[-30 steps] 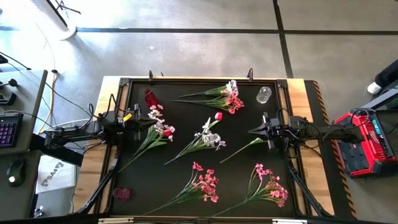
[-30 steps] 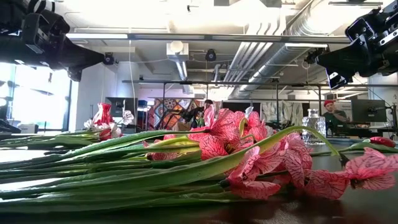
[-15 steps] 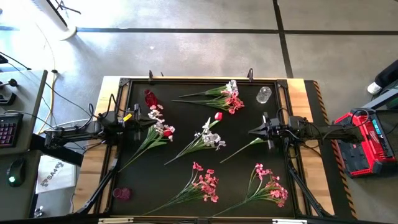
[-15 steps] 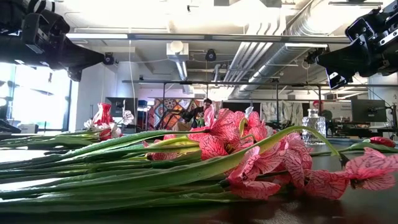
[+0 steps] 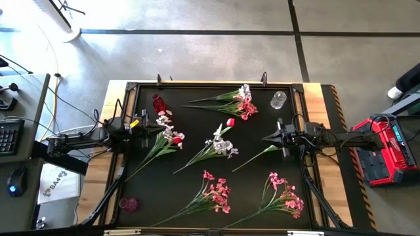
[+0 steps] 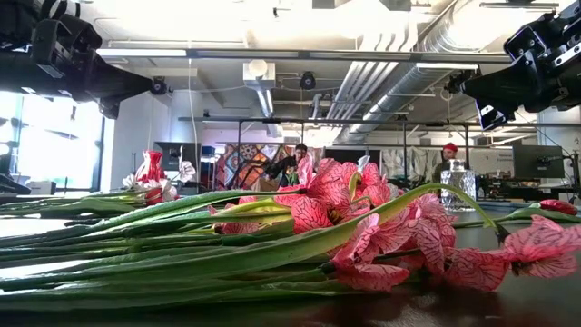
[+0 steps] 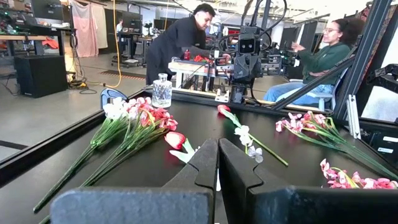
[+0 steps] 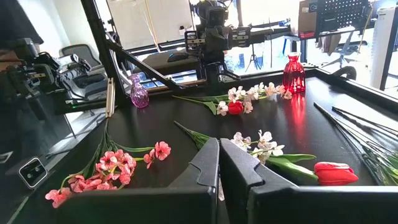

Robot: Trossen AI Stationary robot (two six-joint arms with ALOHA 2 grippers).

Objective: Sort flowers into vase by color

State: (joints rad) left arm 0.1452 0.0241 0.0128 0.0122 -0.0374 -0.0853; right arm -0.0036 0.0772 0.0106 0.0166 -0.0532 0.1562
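Room: workshop with concrete floor; two people beyond the counter (image 5: 216, 196).
Counter: black mat, flower sprays scattered flat.
White sprays (image 5: 220, 145): centre.
Pink sprays (image 5: 216, 192): near edge.
Red tulip (image 5: 230, 122): centre, towards the far side.
Red vase (image 5: 157, 103): far left.
Clear vase (image 5: 278, 99): far right.
Purple vase (image 5: 129, 204): near left.
Left pincer (image 5: 159, 125): closed, empty, above left side.
Right pincer (image 5: 265, 138): closed, empty, above right side.

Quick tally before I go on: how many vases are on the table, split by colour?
red vase: 1
clear vase: 1
purple vase: 1
Total: 3
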